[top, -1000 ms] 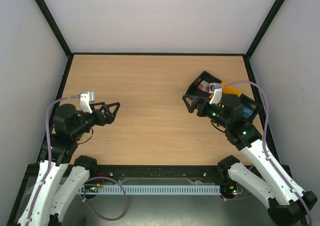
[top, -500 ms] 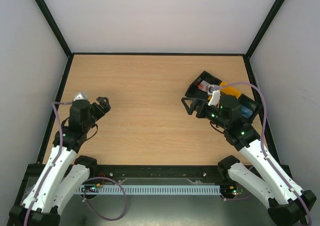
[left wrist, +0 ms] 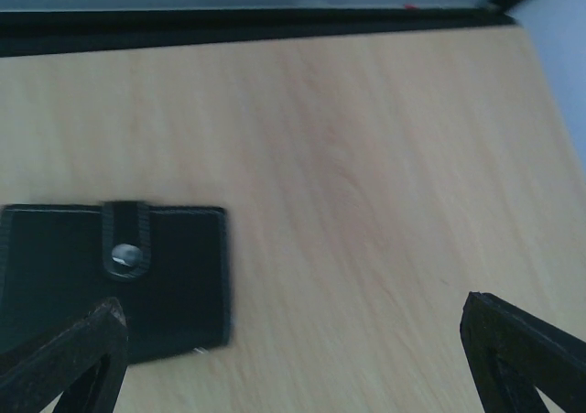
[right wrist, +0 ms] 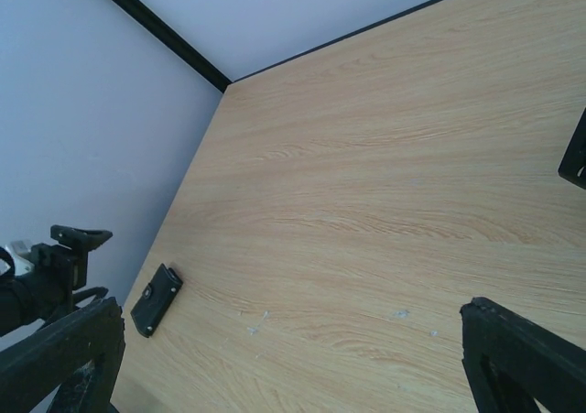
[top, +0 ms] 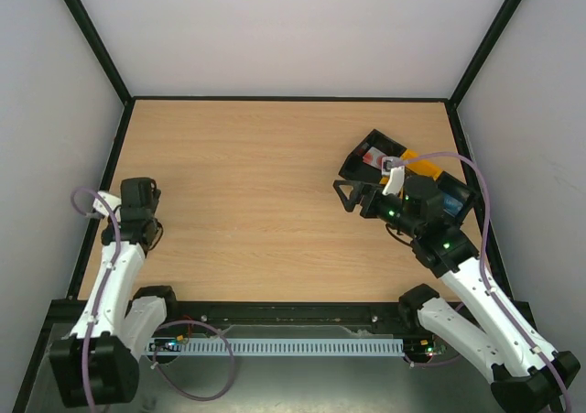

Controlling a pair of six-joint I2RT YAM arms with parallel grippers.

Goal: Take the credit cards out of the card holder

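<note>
By left wall (right wrist: 92,157), card holder (left wrist: 165,285), lengthwise parallel

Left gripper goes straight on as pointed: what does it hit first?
Likely the card holder, closed and flat on the table, ahead of one finger of the open left gripper. The gap's middle faces bare table beside it. Depth unclear.

Wooden table (top: 265,166): light grain, black edging (top: 288,98) along the far side.
Long black-and-yellow tray (top: 355,164): far right of table, set at a slant.
Small red-and-white object (top: 373,157): lying in the tray's far compartment.
Small bright blue object (top: 455,197): in the near compartment, partly hidden.
Pale walls (top: 293,28): plain, on three sides.
Slotted white duct (top: 284,347): below the table's near edge.
</note>
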